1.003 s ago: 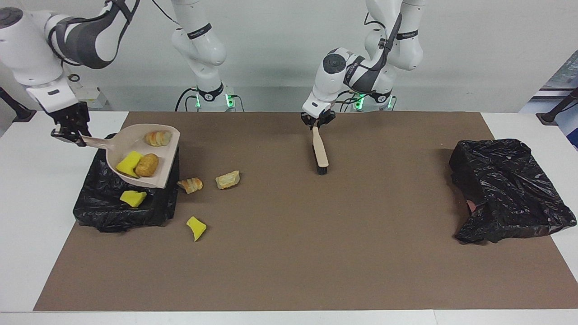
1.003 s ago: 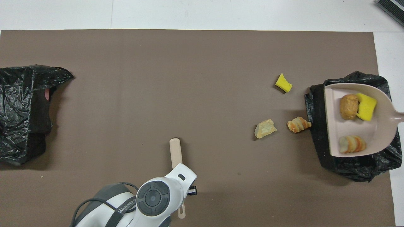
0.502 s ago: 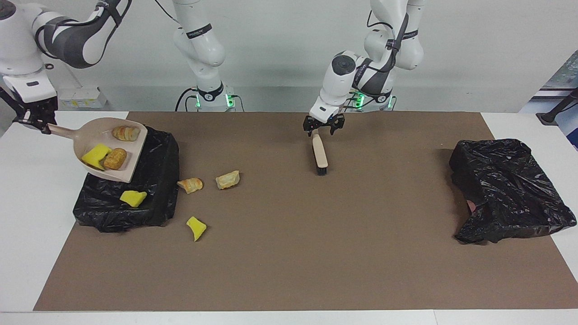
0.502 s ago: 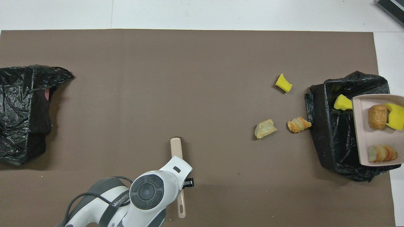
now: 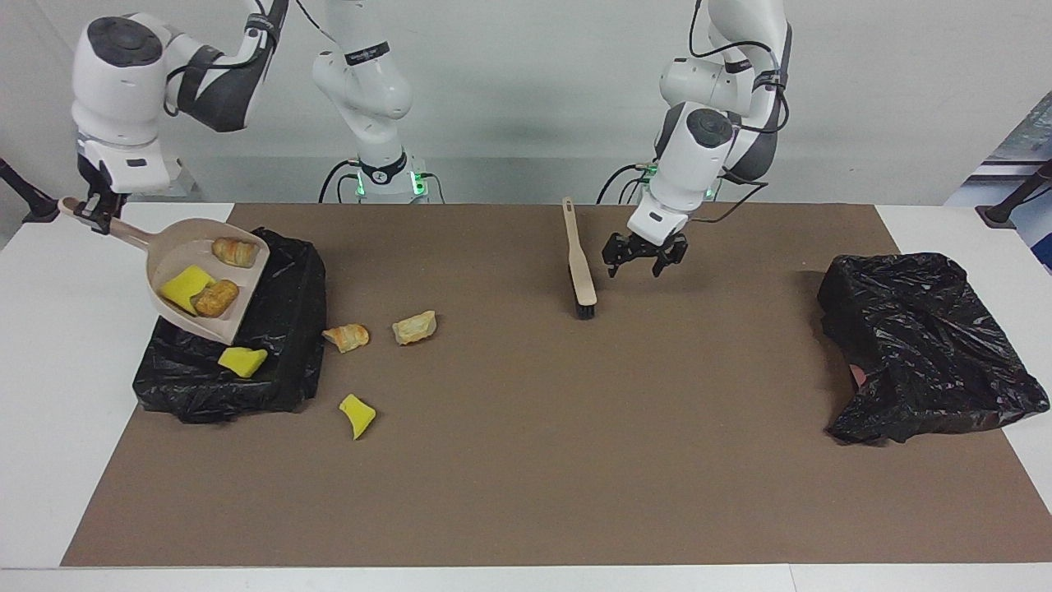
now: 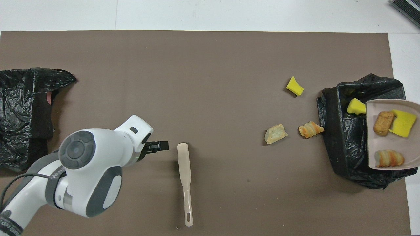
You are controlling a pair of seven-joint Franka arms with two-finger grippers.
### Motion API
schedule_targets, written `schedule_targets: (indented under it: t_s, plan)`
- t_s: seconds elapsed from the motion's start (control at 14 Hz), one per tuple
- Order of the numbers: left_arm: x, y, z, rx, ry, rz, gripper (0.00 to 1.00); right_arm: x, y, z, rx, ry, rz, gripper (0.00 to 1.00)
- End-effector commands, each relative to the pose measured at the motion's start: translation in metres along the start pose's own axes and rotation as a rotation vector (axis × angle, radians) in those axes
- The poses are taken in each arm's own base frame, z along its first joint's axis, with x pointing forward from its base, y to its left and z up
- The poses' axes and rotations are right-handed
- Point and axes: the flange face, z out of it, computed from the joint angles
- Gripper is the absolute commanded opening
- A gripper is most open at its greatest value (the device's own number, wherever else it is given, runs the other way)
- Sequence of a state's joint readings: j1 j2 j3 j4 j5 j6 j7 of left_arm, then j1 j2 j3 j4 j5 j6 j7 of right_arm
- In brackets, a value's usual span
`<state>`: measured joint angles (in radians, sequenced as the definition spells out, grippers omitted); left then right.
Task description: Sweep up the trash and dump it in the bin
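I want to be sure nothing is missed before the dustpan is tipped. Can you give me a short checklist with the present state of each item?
1. Right gripper shut on the dustpan handle: ok.
2. Dustpan over the black bin at the right arm's end: ok; its open edge hangs above the bag.
3. Load in the dustpan, a yellow wedge and two bread chunks: ok, still inside.
4. Left gripper clear of the brush: ok; it is open, beside the brush lying on the mat.
5. Table swept: not ok; two bread pieces and one yellow piece lie on the mat beside the bin.
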<state>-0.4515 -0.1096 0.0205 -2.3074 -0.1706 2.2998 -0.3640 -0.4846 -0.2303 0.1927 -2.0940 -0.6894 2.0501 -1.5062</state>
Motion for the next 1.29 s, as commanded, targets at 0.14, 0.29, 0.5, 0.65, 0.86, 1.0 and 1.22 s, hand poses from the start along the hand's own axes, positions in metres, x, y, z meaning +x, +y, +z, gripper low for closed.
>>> schedule_targets:
  t_s: [0.14,0.29,0.5,0.65,0.86,1.0,1.22]
  plan:
    - [0.047,-0.076,-0.03,0.04,0.018,0.077,1.0,0.03,-0.018,-0.037,-0.003,-0.209,0.001,0.0]
    - [0.061,-0.11,-0.041,0.047,-0.005,0.107,1.0,0.026,-0.02,-0.037,0.022,-0.233,0.002,0.0]
    - [0.074,-0.157,-0.073,0.046,-0.053,0.125,1.0,0.01,-0.015,-0.054,0.026,-0.254,-0.005,0.0]
    - [0.081,-0.164,-0.101,0.042,-0.077,0.113,1.0,0.0,-0.011,-0.067,0.026,-0.26,-0.017,0.0]
    - [0.089,-0.157,-0.152,0.081,-0.146,0.133,1.0,0.008,0.006,-0.079,0.014,-0.231,0.008,0.0]
    - [0.09,-0.151,-0.184,0.091,-0.164,0.14,1.0,0.018,0.022,-0.09,0.032,-0.149,0.066,0.0]
    - [0.092,-0.143,-0.216,0.097,-0.142,0.157,1.0,0.043,0.035,-0.109,0.062,-0.06,0.219,0.0]
